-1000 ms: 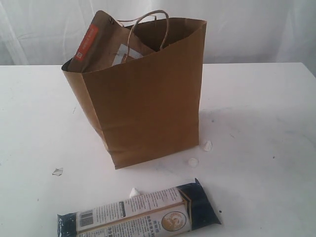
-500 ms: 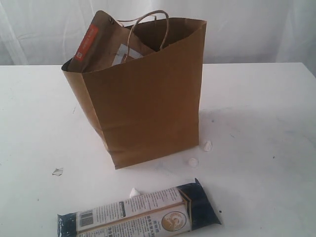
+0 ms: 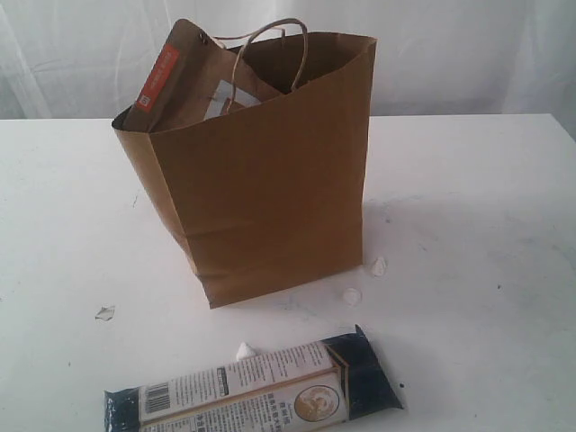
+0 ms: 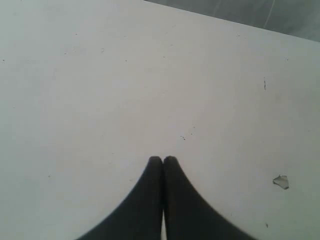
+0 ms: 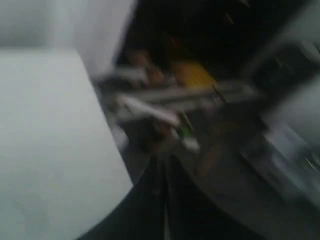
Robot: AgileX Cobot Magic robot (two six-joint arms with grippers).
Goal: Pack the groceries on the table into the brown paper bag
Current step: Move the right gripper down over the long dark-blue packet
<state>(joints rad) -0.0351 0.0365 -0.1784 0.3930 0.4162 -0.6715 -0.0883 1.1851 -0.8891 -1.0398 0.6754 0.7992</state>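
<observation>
Bright, even light, soft shadows; R wrist view v. blurred, prob. motion.

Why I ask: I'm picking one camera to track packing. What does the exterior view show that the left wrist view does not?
Only the exterior view: the brown paper bag standing upright, a brown pouch sticking out of its top, and a long blue-white packet lying in front of it. Only the left wrist view: the left tool, shut and holding nothing. Both: the white table and, it seems, one small grey scrap lying on it.
</observation>
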